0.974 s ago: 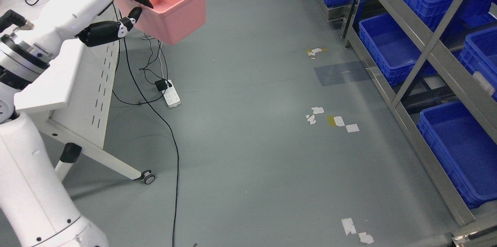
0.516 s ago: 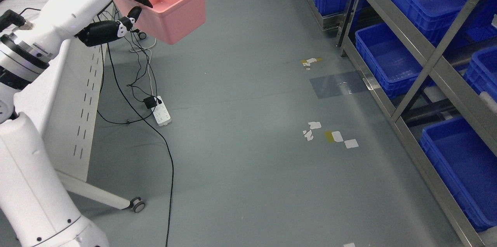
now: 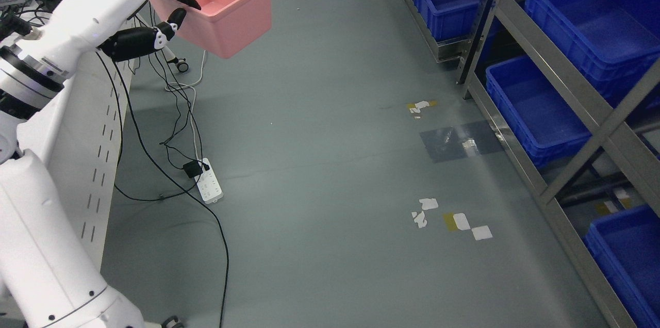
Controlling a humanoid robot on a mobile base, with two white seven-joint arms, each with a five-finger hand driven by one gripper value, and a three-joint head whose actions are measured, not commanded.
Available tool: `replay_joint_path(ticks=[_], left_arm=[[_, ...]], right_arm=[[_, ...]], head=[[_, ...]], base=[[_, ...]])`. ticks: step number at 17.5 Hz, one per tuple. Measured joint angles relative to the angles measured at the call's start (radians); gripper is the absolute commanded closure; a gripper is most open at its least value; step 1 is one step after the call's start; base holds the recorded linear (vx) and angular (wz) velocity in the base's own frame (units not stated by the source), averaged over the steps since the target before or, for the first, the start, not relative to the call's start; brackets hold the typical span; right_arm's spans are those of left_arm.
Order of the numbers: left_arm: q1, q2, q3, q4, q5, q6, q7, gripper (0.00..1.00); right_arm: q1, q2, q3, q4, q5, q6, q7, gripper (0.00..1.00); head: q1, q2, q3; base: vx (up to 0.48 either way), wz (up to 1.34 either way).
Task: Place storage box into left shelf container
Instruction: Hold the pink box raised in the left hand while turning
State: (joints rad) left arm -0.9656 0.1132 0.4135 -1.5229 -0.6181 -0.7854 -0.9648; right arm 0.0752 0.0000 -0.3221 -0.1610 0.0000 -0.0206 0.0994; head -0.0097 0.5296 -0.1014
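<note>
One box: pink box [image 3: 227, 5], held in the air above the floor, upper left.
Left hand [image 3: 131, 8]: fingers clamped on its near rim.
Blue bins [image 3: 536, 106]: five visible on right shelf [image 3: 608, 127].
Power strip [image 3: 210, 187]: one, on floor.

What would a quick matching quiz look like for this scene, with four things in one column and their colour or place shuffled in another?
Things:
1. storage box
2. shelf bins
3. power strip
4. left hand

Descriptions:
A. blue, on the metal rack at the right
B. white, lying on the grey floor with cables
C. pink, held up in the air
D. gripping a box wall, upper left of the view

Pairs: 1-C, 2-A, 3-B, 4-D
</note>
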Motion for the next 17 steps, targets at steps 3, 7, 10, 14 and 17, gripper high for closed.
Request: replay_joint_path(ticks=[3, 7, 10, 14, 17], left_arm=[[-0.001, 0.0, 0.002, 0.001, 0.0, 0.0, 0.0, 1.0], [0.0, 0.0, 0.004, 0.001, 0.0, 0.0, 0.003, 1.0], [0.0, -0.003, 0.004, 0.002, -0.001, 0.0, 0.003, 1.0], [0.0, -0.007, 0.006, 0.001, -0.001, 0.0, 0.002, 1.0], [0.0, -0.009, 0.006, 0.002, -0.001, 0.0, 0.002, 1.0]], right_arm=[[0.0, 0.0, 0.0, 0.0, 0.0, 0.0, 0.0, 0.0], [0.0, 0.0, 0.0, 0.0, 0.0, 0.0, 0.0, 0.0], [0.0, 0.0, 0.0, 0.0, 0.0, -0.001, 0.001, 0.0], [0.0, 0.0, 0.0, 0.0, 0.0, -0.005, 0.001, 0.0], [0.0, 0.0, 0.0, 0.0, 0.0, -0.002, 0.002, 0.0]], head=[[0.0, 0.0, 0.0], [0.0, 0.0, 0.0], [0.0, 0.0, 0.0], [0.0, 0.0, 0.0], [0.0, 0.0, 0.0]], base=[[0.428, 0.15], [0.426, 0.16], [0.368, 0.19], [0.412, 0.15], [0.374, -0.1]])
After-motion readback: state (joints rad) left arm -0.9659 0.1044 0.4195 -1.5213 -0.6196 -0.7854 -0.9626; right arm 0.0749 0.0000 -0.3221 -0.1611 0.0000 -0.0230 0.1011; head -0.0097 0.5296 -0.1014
